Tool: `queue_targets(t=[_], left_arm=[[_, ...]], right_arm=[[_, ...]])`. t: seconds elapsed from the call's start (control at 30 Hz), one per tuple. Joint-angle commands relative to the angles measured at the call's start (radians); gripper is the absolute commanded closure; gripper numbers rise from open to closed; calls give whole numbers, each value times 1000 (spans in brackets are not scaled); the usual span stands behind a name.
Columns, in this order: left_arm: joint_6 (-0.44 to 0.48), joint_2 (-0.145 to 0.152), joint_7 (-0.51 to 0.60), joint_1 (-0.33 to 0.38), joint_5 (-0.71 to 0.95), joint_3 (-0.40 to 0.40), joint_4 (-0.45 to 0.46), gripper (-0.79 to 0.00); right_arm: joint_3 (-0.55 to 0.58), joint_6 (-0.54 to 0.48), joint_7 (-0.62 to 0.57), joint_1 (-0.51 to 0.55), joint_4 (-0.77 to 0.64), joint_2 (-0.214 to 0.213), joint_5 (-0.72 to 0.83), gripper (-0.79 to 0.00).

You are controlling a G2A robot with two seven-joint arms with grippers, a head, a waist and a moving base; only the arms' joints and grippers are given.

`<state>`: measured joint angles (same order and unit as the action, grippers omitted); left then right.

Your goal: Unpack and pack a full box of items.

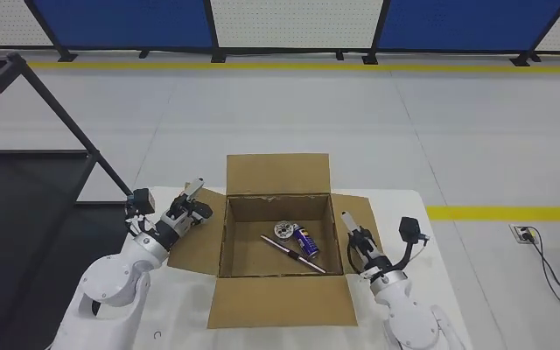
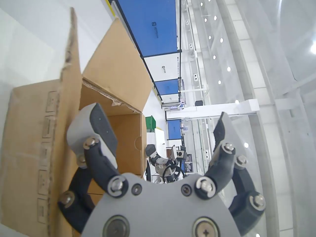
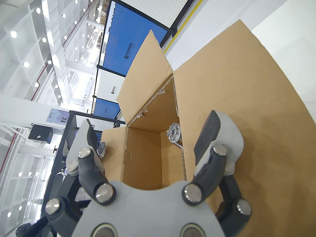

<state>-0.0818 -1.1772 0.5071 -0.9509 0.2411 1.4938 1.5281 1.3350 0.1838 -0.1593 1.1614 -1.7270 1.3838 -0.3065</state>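
One cardboard box [image 1: 278, 208], four flaps, all folded out. Three loose items inside: one round silver metal part [image 1: 283, 230], one blue can [image 1: 305, 240], one long thin rod [image 1: 291, 254]. One white table [image 1: 392, 203]. Two arms, two grippers: one left gripper [image 2: 160, 114], one right gripper [image 3: 149, 120]. Two fingers [image 2: 102, 124] per gripper, four in total. Floor in top view: two yellow floor stripes [image 1: 262, 65], one wall-type socket [image 1: 522, 233]. Back row: two blue panels [image 1: 122, 22], one white perforated panel [image 1: 297, 22] between them. One black frame [image 1: 61, 114] at the side.
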Motion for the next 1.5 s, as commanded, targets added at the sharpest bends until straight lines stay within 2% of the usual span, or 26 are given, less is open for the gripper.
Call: queue_targets(t=[0.0, 0.4, 0.57, 0.93, 1.13, 1.27, 1.47], left_arm=[[-5, 0, -4, 0, 2, -5, -11, -785], [-14, -5, -2, 16, 33, -40, -91, -785], [-30, -3, 6, 59, -19, -63, -121, -785], [7, -5, 24, 83, 54, -55, -161, -785], [62, 0, 51, 38, 140, -1, -87, -785], [97, 5, 64, -8, 195, 48, 6, -785], [122, 11, 125, -90, 304, 111, 130, -785]], right_arm=[[-2, 10, -7, -6, 10, 0, -6, -785], [9, 11, -6, 5, 24, 0, 3, -785], [11, -5, 5, 29, 2, -1, 4, -785], [16, -25, 27, 63, -29, 0, 21, -785], [16, -105, -16, 70, -89, -2, 53, -785], [1, -146, -69, 65, -139, -5, 54, -785], [-64, -123, -131, -4, -163, 0, 53, -785]])
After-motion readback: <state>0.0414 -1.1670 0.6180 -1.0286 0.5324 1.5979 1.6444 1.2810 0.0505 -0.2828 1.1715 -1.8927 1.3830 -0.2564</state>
